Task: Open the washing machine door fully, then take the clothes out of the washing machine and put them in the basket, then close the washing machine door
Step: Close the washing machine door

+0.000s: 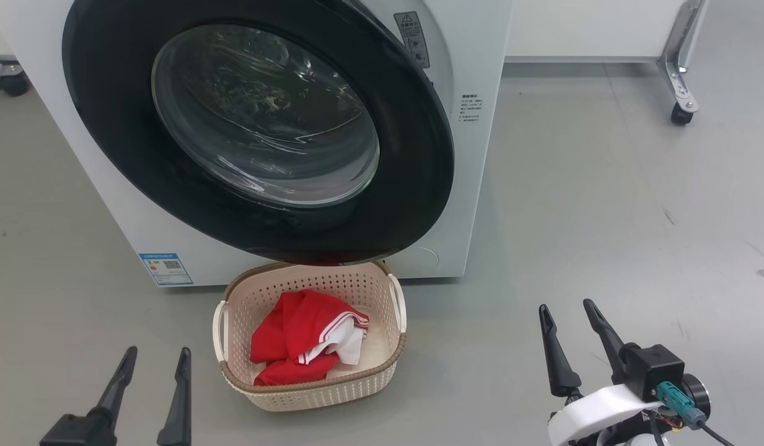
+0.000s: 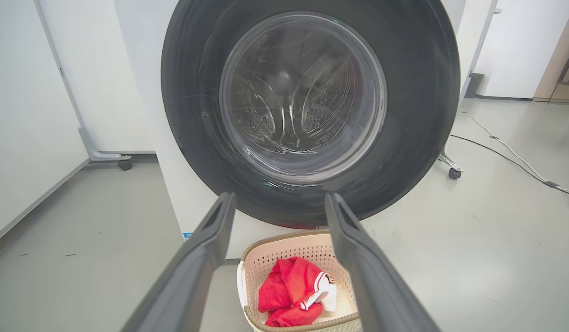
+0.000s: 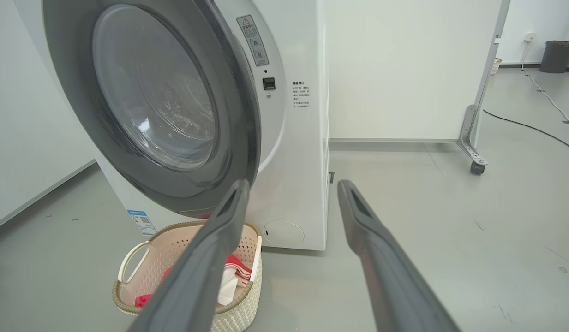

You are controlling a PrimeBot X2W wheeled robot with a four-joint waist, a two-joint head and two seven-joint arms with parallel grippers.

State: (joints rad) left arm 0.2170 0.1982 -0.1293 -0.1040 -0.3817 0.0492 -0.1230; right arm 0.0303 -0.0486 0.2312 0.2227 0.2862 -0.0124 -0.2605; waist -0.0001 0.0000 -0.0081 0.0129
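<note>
The washing machine [image 1: 474,155] stands white and large ahead of me. Its round black washing machine door [image 1: 412,186] covers the drum, with the right edge standing slightly off the front [image 3: 233,138]. Directly below the door sits the cream basket [image 1: 313,387], holding the red clothes [image 1: 295,334] with white striped trim. My left gripper [image 1: 158,351] is open and empty, low to the left of the basket. To the basket's right, my right gripper [image 1: 566,305] is also open and empty. The left wrist view faces the door [image 2: 418,115] over the basket [image 2: 284,249].
A white panel on castor feet [image 1: 682,93] stands behind the machine to the right. Cables [image 2: 510,157] trail over the grey floor at the right. A dark bin [image 3: 556,55] sits far back. Another castor foot [image 2: 124,163] is left of the machine.
</note>
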